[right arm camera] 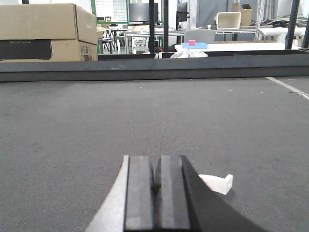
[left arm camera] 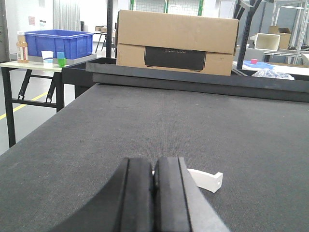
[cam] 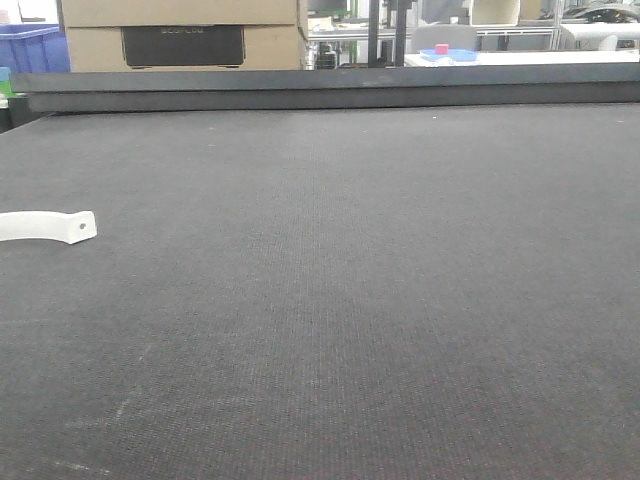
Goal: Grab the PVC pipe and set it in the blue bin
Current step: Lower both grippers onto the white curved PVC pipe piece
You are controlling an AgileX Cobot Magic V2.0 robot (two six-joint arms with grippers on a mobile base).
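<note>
Left tool (left arm camera: 154,169) closed: both black pads pressed flat together, nothing visibly gripped, hanging low over the near part of the dark counter (left arm camera: 145,121). Right tool (right arm camera: 157,171) is the same, pads shut tight w/ no gap, low over the counter's near edge. In each wrist view a small white tab (left arm camera: 206,180) w/ a hole in its end shows just right of the pads, on or just over the counter; can't tell if it's loose or part of the tool. The front view has a white curved strip (cam: 45,226), also w/ a hole near its end, at the far left edge of frame and running out of shot. Can't tell whether either white piece is the PVC pipe. Blue bin (left arm camera: 58,42) sits off the counter on a side table (left arm camera: 29,65) at far left, well apart from both tools; its corner also shows top left in the front view. Beside it, nearer the table's front edge: a bottle (left arm camera: 22,48), a white cup (left arm camera: 47,57) and a green cup (left arm camera: 61,62). A big cardboard box (left arm camera: 176,41) stands beyond the counter's raised far rail (left arm camera: 193,79). Far right bkgd: a blue tray (right arm camera: 194,45) w/ a pink block (right arm camera: 192,42) on top.
</note>
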